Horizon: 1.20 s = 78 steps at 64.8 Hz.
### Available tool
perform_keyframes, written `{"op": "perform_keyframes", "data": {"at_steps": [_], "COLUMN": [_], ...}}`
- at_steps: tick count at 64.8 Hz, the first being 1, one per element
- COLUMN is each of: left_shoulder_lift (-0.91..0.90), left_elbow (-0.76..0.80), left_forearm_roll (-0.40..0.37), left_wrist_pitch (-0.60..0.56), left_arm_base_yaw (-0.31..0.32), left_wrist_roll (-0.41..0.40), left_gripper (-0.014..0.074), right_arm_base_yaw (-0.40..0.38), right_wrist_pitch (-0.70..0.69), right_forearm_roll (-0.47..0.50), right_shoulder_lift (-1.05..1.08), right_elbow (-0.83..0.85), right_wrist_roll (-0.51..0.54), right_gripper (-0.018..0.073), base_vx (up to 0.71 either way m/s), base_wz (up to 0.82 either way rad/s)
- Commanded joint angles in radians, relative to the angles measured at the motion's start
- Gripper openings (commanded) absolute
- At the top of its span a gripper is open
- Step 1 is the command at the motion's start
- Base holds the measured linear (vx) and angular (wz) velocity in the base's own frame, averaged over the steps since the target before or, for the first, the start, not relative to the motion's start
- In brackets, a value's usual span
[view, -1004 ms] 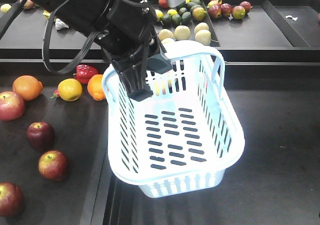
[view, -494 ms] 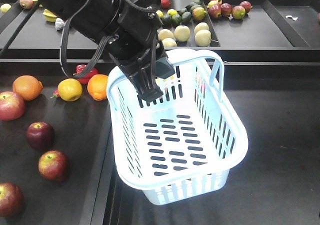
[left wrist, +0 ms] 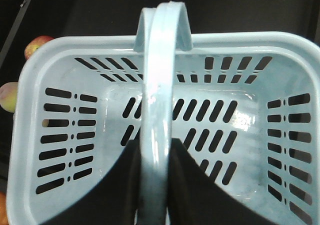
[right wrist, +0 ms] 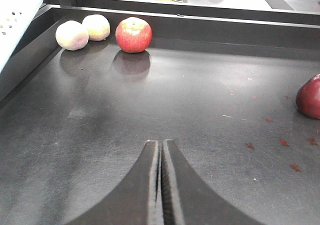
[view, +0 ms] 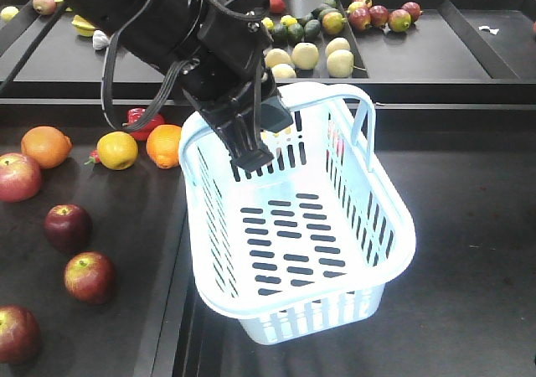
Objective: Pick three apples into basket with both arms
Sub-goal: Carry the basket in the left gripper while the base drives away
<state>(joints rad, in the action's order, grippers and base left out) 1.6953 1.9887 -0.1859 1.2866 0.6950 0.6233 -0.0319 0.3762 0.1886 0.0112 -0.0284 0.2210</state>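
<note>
The left gripper (view: 251,155) is clamped on a handle (left wrist: 156,85) of the basket (view: 400,226), which sits tilted directly beneath it. The apples (view: 90,276) lie on the dark surface (view: 126,226) left of the basket, outside it. The right gripper (right wrist: 161,150) has its fingers pressed together on nothing

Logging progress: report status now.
Left claw shut on basket handle. Right claw shut, empty. Basket empty; apples outside on tray. Nothing seen blocking.
</note>
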Motion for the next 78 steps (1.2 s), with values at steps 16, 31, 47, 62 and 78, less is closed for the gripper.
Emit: {"op": "perform_keyframes", "data": {"at_steps": [16, 31, 47, 62, 78], "left_shoulder_lift": [-0.045, -0.045, -0.045, -0.045, -0.045], "left_elbow": [0.035, 0.035, 0.035, 0.035, 0.035], "left_forearm_roll": [-0.021, -0.021, -0.021, -0.021, -0.021], "left_wrist_pitch": [-0.036, -0.036, -0.036, -0.036, -0.036], "left_arm_base_yaw": [0.004, 0.004, 0.004, 0.004, 0.004], "left_wrist_roll": [-0.011, -0.011, -0.011, -0.011, -0.011], "left_gripper": [-0.0006, -0.0006, -0.0006, -0.0006, -0.0006], "right_arm_base_yaw": [0.000, -0.001, -0.001, -0.001, -0.001], "right_wrist_pitch": [-0.068, -0.068, -0.068, -0.068, -0.068], "right_forearm_roll": [0.003, 0.003, 0.003, 0.003, 0.003], "right_shoulder_lift": [0.012, 0.012, 0.012, 0.012, 0.012], "right_elbow": [-0.003, -0.003, -0.003, -0.003, -0.003], "right_wrist_roll": [0.001, 0.001, 0.001, 0.001, 0.001], "right_gripper": [-0.0004, -0.0004, -0.0004, -0.0004, -0.0004], "base_vx": [0.00, -0.03, -0.09, -0.14, -0.15], "base_wz": [0.00, 0.11, 0.35, 0.55, 0.58]}}
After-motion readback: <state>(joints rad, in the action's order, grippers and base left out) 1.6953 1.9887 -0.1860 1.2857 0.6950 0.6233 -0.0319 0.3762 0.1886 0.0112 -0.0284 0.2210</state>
